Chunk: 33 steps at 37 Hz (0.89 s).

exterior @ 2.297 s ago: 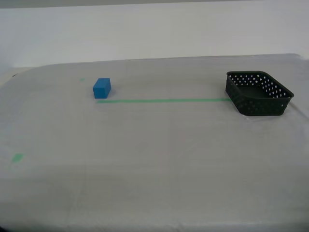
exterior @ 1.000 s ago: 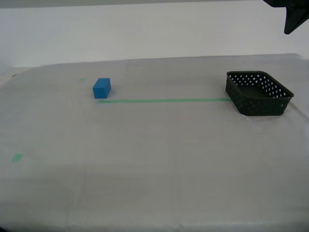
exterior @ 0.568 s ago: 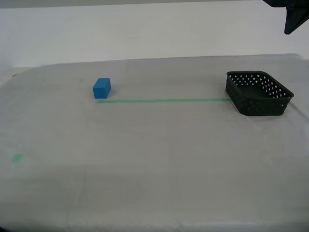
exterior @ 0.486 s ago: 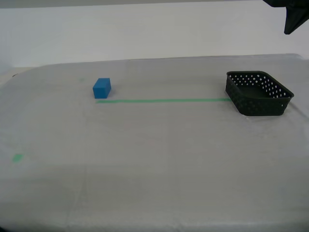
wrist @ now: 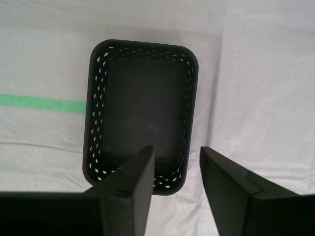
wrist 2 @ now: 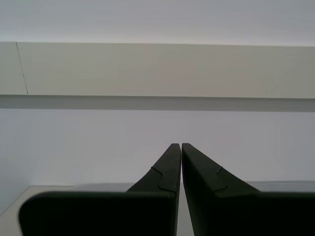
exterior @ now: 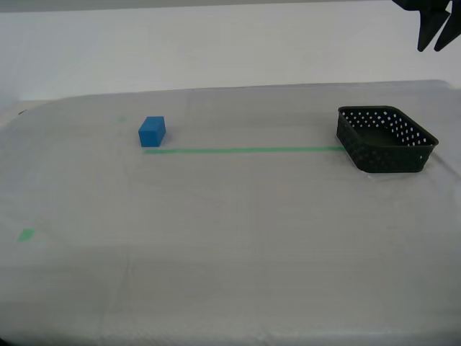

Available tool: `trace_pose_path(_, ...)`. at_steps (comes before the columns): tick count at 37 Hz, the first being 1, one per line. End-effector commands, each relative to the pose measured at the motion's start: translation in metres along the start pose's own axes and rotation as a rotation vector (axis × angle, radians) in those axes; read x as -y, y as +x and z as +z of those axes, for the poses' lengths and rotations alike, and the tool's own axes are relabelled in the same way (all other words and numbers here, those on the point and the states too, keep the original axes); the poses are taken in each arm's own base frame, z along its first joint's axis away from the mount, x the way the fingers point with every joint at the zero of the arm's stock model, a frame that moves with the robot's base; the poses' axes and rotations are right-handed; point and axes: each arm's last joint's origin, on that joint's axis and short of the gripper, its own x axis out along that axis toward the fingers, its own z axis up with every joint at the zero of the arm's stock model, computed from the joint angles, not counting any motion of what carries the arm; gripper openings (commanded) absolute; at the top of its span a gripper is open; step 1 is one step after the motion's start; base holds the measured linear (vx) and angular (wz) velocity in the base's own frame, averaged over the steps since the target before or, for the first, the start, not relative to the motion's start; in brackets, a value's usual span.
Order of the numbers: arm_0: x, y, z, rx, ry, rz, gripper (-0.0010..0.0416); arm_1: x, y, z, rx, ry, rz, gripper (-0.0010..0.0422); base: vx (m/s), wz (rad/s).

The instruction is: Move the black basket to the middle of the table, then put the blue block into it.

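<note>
two grippers: my first gripper (wrist: 176, 152) hangs high over the black basket (wrist: 142, 115), its jaws spread apart with nothing between them; my second gripper (wrist 2: 176, 146) points at a pale wall, its jaws pressed together, tips touching, holding nothing
first gripper in the exterior view: two dark tips (exterior: 434, 32) show at the top edge near the exterior view's right corner, well above the basket
black basket: sits upright on the worktop (exterior: 230, 245) at the exterior view's right (exterior: 385, 139), near the far right edge; low perforated walls, nothing inside that can be seen
basket from the first wrist view: seen from above, dark floor bare, rows of small holes along the walls, near wall just under the spread jaws but well apart from them
blue block: rests on the worktop at the exterior view's left (exterior: 152, 131), just behind the near end of the green tape line (exterior: 241, 150), well apart from the basket
green tape line: runs across the cloth from beside the block to the basket's left wall; its end shows beside the basket in the first wrist view (wrist: 42, 103)
green marks: one small mark (exterior: 26, 234) toward the exterior view's left edge, nearer the camera; a fainter one (exterior: 122, 119) beyond the block
worktop: pale grey-white cloth, faintly creased
</note>
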Motion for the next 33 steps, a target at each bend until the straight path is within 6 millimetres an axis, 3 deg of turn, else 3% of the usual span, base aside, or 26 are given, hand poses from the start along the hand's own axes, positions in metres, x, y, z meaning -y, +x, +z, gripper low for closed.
trace_pose_path(1, 0.0002, -0.0006, 0.0, 0.001, 0.003, -0.002, 0.017, 0.0, 0.0, 0.0007, 0.005, 0.001, 0.0, 0.0, 0.0, 0.0)
trace_pose_path(21, 0.0002, -0.0006, 0.0, 0.001, 0.0, -0.002, 0.0374, 0.0001, 0.0, 0.0007, 0.005, 0.001, 0.0, 0.0, 0.0, 0.0)
trace_pose_path(26, 0.0002, -0.0006, 0.0002, 0.003, 0.001, -0.002, 0.0396, 0.0001, 0.0, 0.0007, 0.005, 0.001, 0.0, 0.0, 0.0, 0.0)
trace_pose_path(33, 0.0006, 0.0008, 0.002, 0.016, 0.001, -0.004, 0.0392, 0.0001, 0.0, 0.0007, 0.005, 0.001, 0.0, 0.0, 0.0, 0.0)
